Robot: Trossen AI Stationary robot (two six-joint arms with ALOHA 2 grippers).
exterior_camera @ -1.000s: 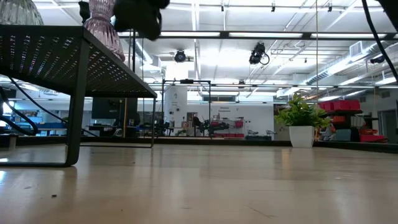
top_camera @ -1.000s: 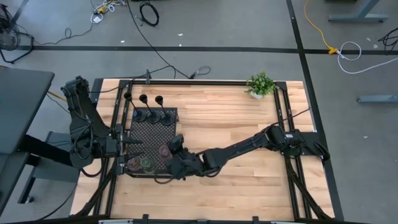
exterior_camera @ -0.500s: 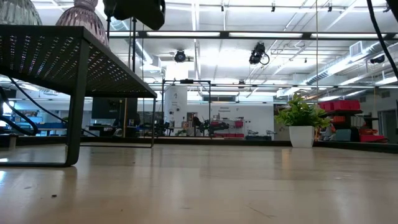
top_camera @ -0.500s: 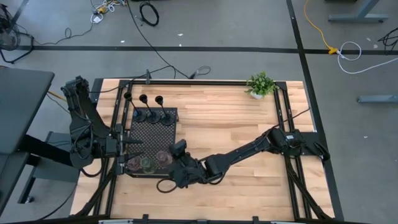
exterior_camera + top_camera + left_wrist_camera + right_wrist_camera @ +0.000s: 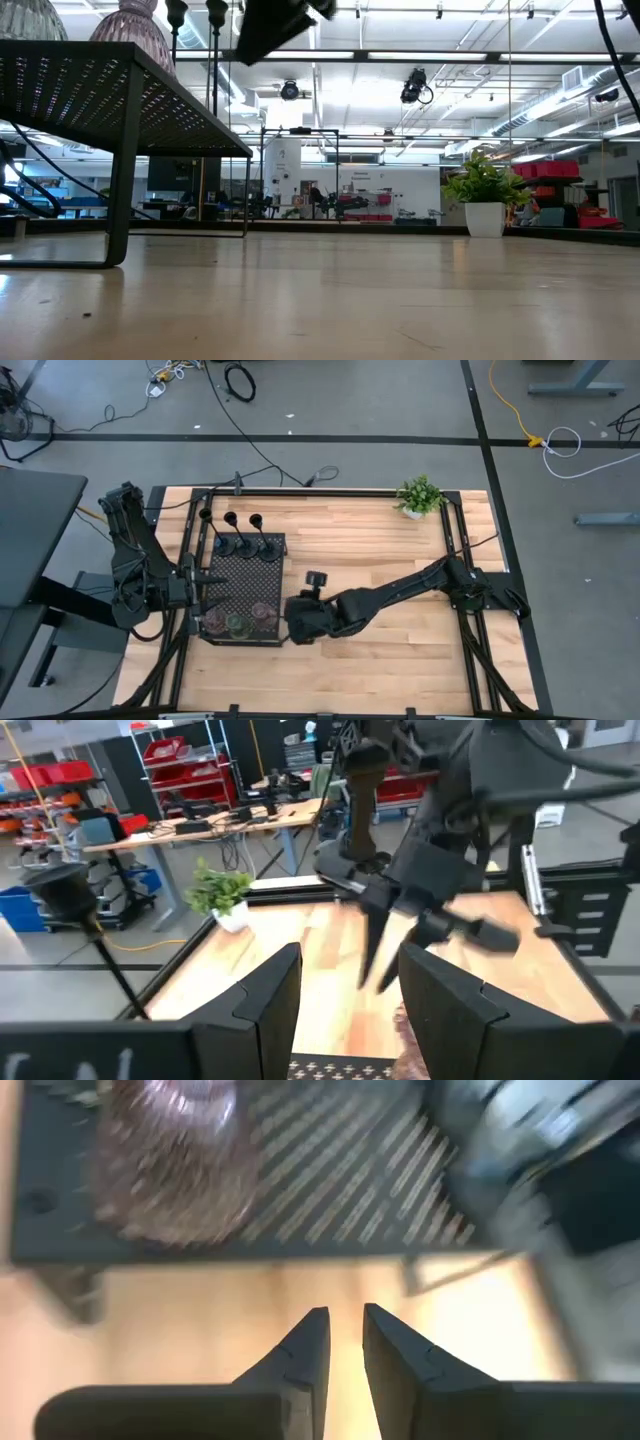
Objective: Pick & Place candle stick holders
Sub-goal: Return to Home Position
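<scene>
Standing upright on tray (image 5: 236, 574), candle stick holders (image 5: 243, 546), right hand (image 5: 340, 1316) beside tray, empty, apart, left hand (image 5: 350, 955) apart.

Loads cropped or smeared here

Chopped by the low view's top edge: right gripper (image 5: 272, 25), pink holder (image 5: 133, 22), second glass holder (image 5: 30, 15) in the corner. Smeared to mush in the right wrist view: tray (image 5: 330, 1190) and whatever's ribbed on it. Tiny from above, but can still sort colours on the squat holders (image 5: 238, 622). Tall stem (image 5: 100, 960) base out of frame, left wrist view.
</scene>
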